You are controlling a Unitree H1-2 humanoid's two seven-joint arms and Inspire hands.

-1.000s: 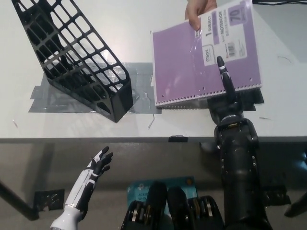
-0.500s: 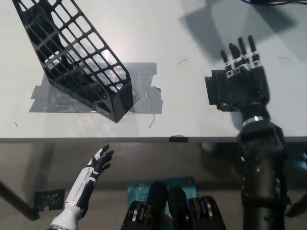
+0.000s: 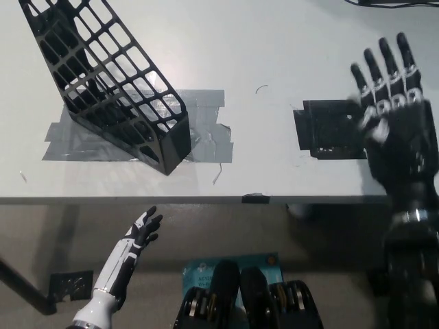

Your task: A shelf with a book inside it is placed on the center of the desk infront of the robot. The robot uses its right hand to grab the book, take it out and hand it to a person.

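Book is nowhere in my view; the shelf [image 3: 110,86] stands empty, left of my right hand [image 3: 398,116], spread open holding nothing. Left hand [image 3: 140,233] rests below the desk [image 3: 274,41].

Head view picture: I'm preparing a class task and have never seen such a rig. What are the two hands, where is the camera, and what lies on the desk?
The camera sits on a humanoid robot's head, looking steeply down. The white left hand rests low, in front of the desk's near edge, fingers apart. The black right hand is spread open over the white desk, holding nothing. On the desk stands a black mesh shelf, leaning, on grey tape; no book shows inside. A black patch lies beside the right hand.
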